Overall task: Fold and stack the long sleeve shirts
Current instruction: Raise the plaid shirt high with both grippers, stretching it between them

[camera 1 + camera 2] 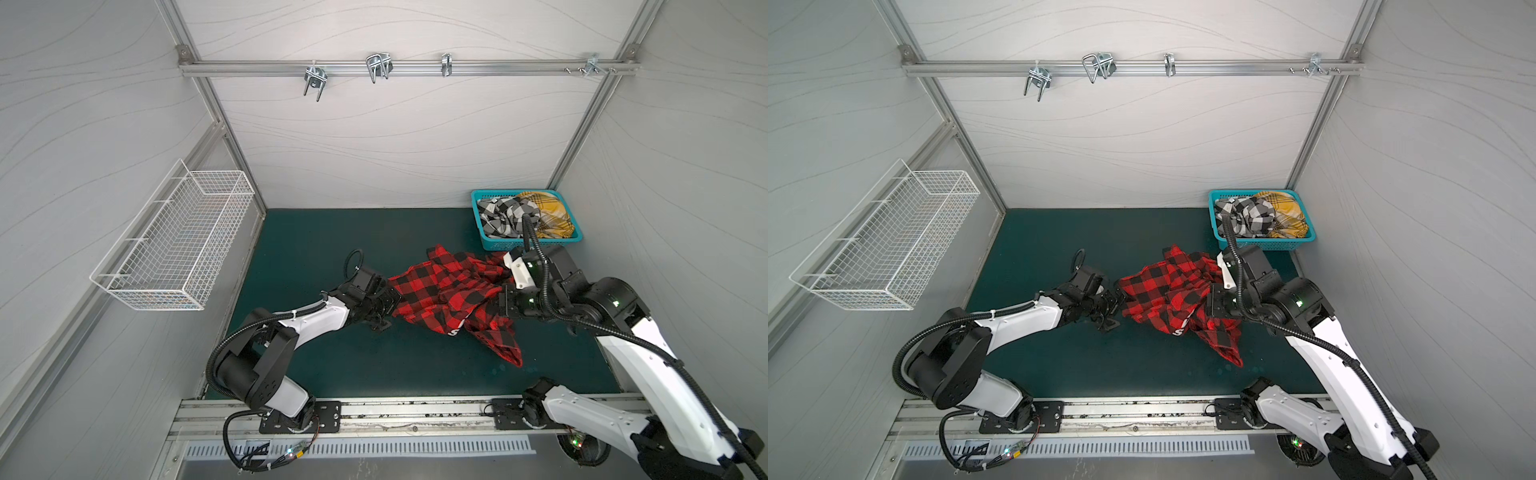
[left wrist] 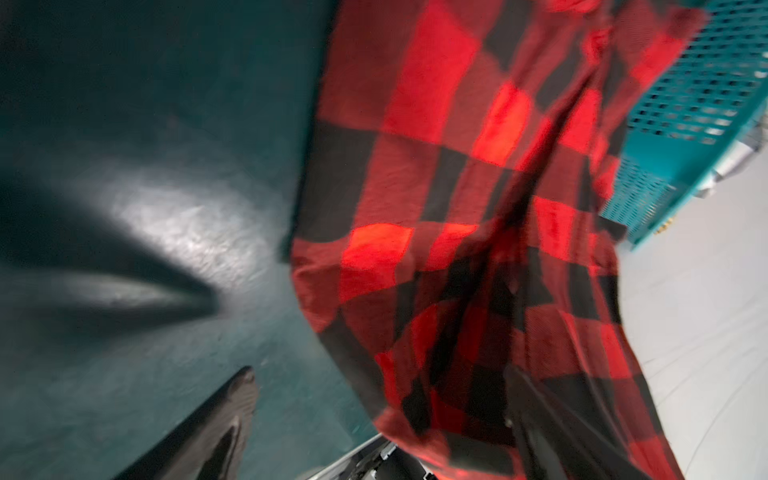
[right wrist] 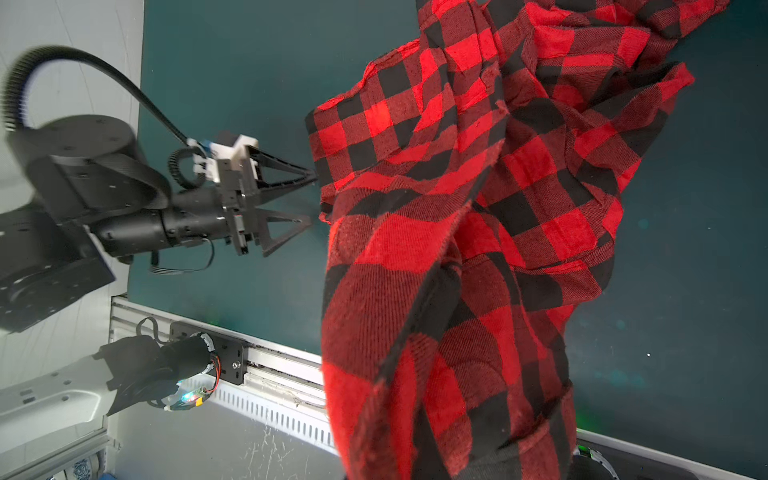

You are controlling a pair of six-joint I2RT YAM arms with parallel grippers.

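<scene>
— Fingers in both top views?
— Splayed left fingers [image 1: 390, 297] beside the red-and-black plaid shirt [image 1: 449, 291], heaped on the dark green counter [image 1: 332, 361]; right fingers buried, clenched on it.
— Wrist views?
— Left: shirt blurred, turquoise basket [image 2: 685, 104] behind. Right: one left fingertip touches its edge.

Red-blk plaid shirt [image 1: 440, 291] [image 1: 1163, 291] sits crumpled, unfolded, approx mid-mat [image 1: 316, 241] toward 3 o'clock. Its right part is bunched & raised, one end trails to 5 o'clock, w/ white letters [image 1: 454, 332] partly showing. Blk-white check shirt [image 1: 505, 216] & yellow plaid shirt [image 1: 552, 216] lie wadded side by side in turquoise basket [image 1: 540, 244] at 1 o'clock.
</scene>
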